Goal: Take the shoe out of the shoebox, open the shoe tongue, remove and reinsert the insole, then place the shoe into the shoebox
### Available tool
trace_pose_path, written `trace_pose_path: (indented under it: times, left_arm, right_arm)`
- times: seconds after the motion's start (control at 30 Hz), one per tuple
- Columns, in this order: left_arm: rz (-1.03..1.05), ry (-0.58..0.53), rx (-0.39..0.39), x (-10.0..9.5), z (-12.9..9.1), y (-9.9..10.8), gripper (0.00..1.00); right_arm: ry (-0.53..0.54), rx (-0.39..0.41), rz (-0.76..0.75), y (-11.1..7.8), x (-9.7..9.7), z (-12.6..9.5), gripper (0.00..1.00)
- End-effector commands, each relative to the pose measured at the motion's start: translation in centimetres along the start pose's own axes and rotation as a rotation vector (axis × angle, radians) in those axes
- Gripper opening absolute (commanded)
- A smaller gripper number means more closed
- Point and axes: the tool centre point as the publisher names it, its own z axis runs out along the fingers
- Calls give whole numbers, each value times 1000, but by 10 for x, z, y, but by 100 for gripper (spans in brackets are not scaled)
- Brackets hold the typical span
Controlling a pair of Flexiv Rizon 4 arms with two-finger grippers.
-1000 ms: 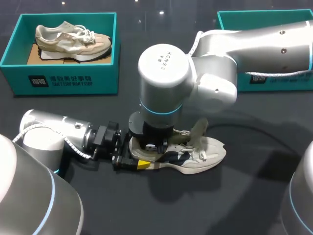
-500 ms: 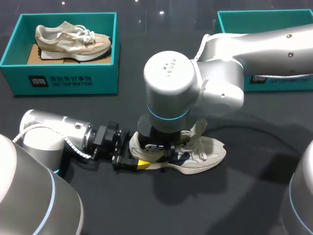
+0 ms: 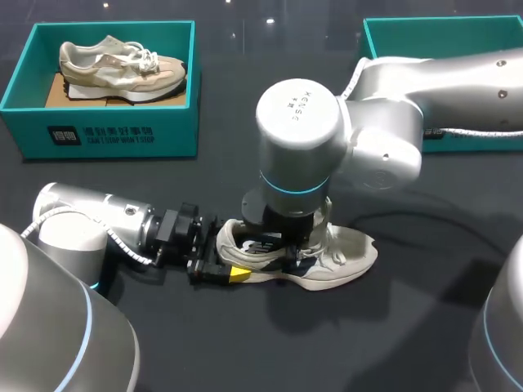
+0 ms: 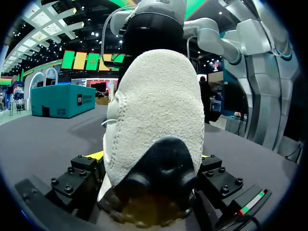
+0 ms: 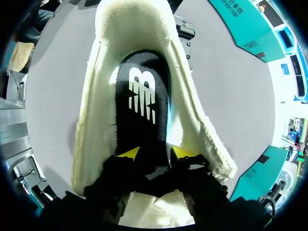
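Observation:
A cream shoe (image 3: 347, 253) lies on its sole on the dark table, toe to the right. My left gripper (image 3: 225, 268) is at its heel, and in the left wrist view the heel (image 4: 159, 110) fills the space between the two fingers, which press it from both sides. My right gripper (image 5: 154, 153) points down into the shoe's mouth (image 5: 103, 72), its yellow tips apart just above the black insole (image 5: 142, 91), which lies flat inside. In the head view my right wrist (image 3: 298, 131) hides part of the shoe's opening.
A teal shoebox (image 3: 106, 135) at the back left holds a second beige shoe (image 3: 122, 65). Another teal box (image 3: 392, 33) stands at the back right, mostly behind my right arm. A thin shadow (image 3: 425, 224) runs across the table right of the shoe.
My right wrist has shifted to the right and lower over the shoe, and its fingers have parted. The flap that stood up at the shoe's mouth still stands. The left arm has kept still.

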Motion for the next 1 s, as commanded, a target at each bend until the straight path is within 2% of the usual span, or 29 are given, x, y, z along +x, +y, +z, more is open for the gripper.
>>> trace_pose_path:
  times: [0.03, 0.17, 0.33, 0.43, 0.47, 0.5, 0.77, 1.0]
  left_arm:
    - [0, 1, -1, -2, -2, 3, 0]
    - [0, 1, -1, -2, -2, 3, 0]
    - [0, 1, -1, -2, -2, 3, 0]
    - [0, 1, -1, -2, -2, 3, 0]
    - [0, 1, -1, -2, -2, 3, 0]
    - [0, 1, -1, -2, -2, 3, 0]
    - [0, 1, -1, -2, -2, 3, 0]
    - [0, 1, -1, -2, -2, 3, 0]
  right_arm:
    - [53, -18, -10, 1, -6, 16, 41]
    - [106, -23, -23, 7, -3, 27, 39]
    - [172, -25, -17, 10, 11, 35, 35]
    - [193, -21, -4, 9, 21, 36, 22]
    - [196, -17, -2, 9, 25, 36, 8]
    - [199, -15, 0, 8, 28, 36, 1]
    - [206, -21, 17, 6, 42, 32, 0]
    - [184, -93, 0, 0, 40, 20, 0]
